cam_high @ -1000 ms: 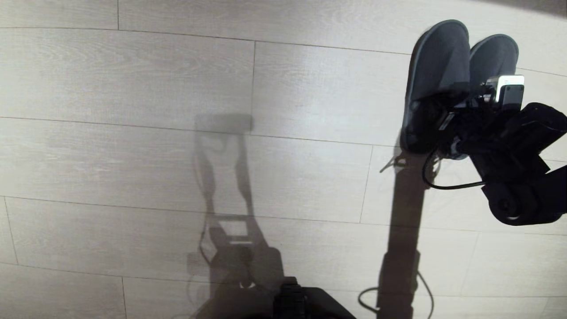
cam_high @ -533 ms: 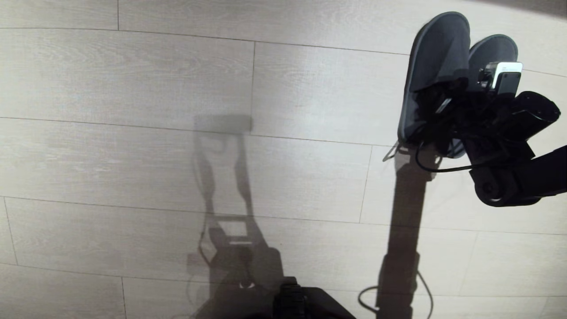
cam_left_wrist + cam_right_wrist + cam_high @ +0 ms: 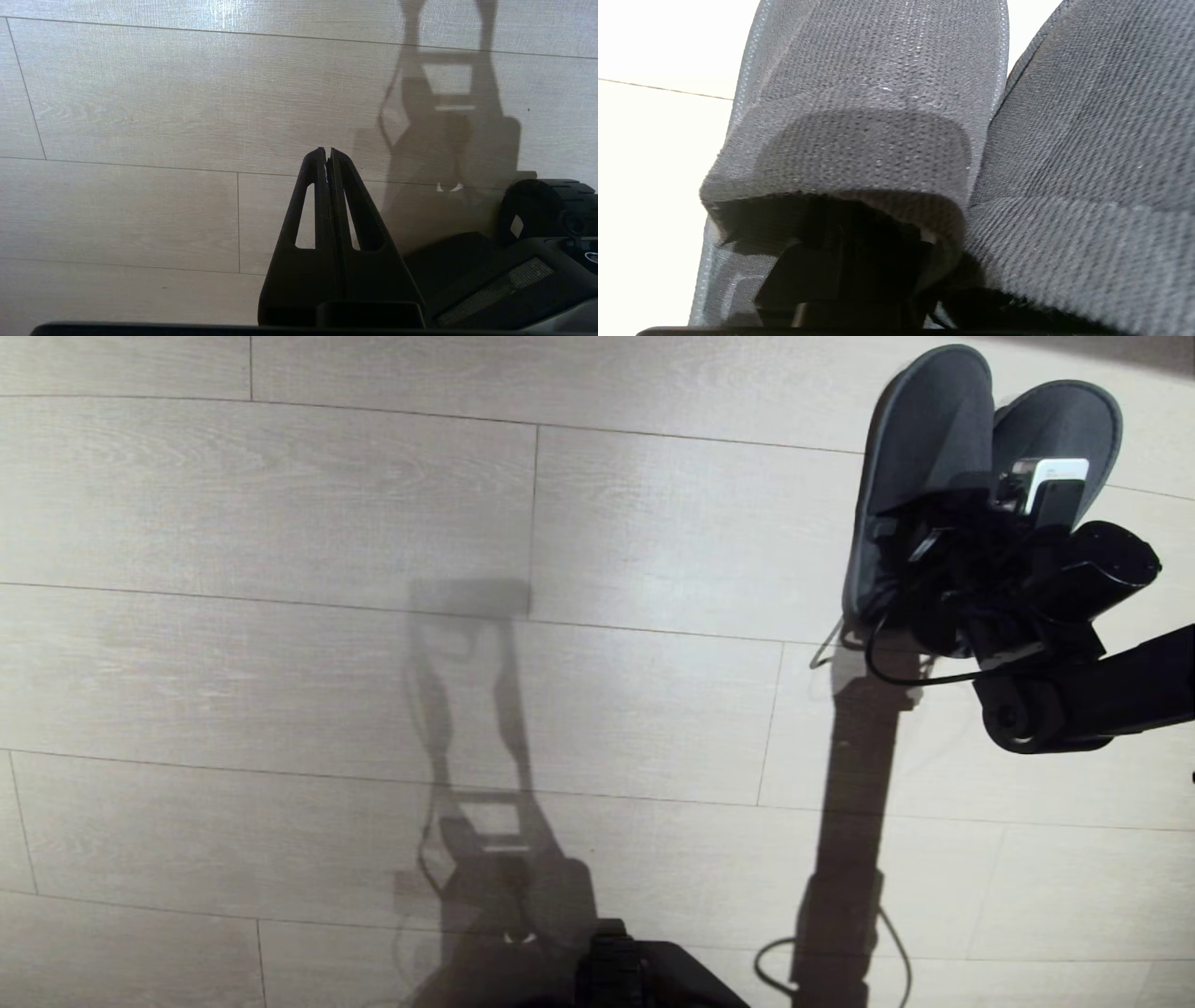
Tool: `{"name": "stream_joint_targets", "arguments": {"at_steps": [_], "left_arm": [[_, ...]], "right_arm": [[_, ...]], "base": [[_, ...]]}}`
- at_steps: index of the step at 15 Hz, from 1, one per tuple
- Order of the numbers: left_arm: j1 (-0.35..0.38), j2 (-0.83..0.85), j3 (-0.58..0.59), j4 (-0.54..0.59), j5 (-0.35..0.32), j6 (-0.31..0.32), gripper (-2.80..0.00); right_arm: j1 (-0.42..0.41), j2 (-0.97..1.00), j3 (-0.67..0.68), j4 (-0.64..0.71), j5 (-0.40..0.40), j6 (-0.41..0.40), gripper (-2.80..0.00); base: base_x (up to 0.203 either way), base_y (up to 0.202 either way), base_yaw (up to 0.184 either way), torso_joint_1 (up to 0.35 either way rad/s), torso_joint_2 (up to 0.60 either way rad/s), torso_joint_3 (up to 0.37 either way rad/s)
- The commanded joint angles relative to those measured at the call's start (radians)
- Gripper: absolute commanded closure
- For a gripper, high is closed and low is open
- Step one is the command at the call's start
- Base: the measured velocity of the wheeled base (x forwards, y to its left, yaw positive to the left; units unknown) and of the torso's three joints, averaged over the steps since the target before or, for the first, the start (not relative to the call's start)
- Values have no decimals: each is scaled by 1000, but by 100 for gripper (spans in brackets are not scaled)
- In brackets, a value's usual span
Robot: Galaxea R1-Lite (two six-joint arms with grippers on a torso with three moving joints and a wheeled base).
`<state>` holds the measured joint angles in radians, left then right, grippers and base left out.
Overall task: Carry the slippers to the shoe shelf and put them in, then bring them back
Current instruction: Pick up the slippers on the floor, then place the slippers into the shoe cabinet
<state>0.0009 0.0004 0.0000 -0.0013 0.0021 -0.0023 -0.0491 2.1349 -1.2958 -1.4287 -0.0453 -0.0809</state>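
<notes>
At one o'clock on the floor [image 3: 653, 523], the right tool [image 3: 934, 555] reaches into the slippers [image 3: 934, 420]; its grip is hidden. A shallow bite on soft fabric could let one drop.

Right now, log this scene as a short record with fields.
floor: pale wood planks
slippers: grey pair, side by side on the floor, at the head view's upper right
right gripper: reaching into the openings of both slippers, fingers hidden under their uppers
left gripper: shut, empty, over bare floor
shelf: not in view
</notes>
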Motion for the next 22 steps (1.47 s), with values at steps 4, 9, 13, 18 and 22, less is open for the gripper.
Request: {"name": "stream_joint_targets", "arguments": {"at_steps": [4, 9, 13, 18, 22], "left_arm": [[0, -1, 0, 0, 1, -1, 0], [0, 0, 1, 0, 0, -1, 0], [-1, 0, 0, 0, 1, -1, 0], [0, -2, 1, 0, 0, -1, 0], [0, -2, 0, 0, 1, -1, 0]], "right_arm": [[-9, -72, 57, 31, 20, 22, 0], [-8, -376, 235, 184, 67, 86, 0], [-8, -555, 357, 274, 92, 125, 0], [-6, -778, 453, 424, 103, 130, 0], [-5, -1041, 529, 616, 182, 130, 0]], "base": [[0, 0, 0, 0, 0, 0], [0, 0, 0, 0, 0, 0], [0, 0, 0, 0, 0, 0], [0, 0, 0, 0, 0, 0], [0, 0, 0, 0, 0, 0]]}}
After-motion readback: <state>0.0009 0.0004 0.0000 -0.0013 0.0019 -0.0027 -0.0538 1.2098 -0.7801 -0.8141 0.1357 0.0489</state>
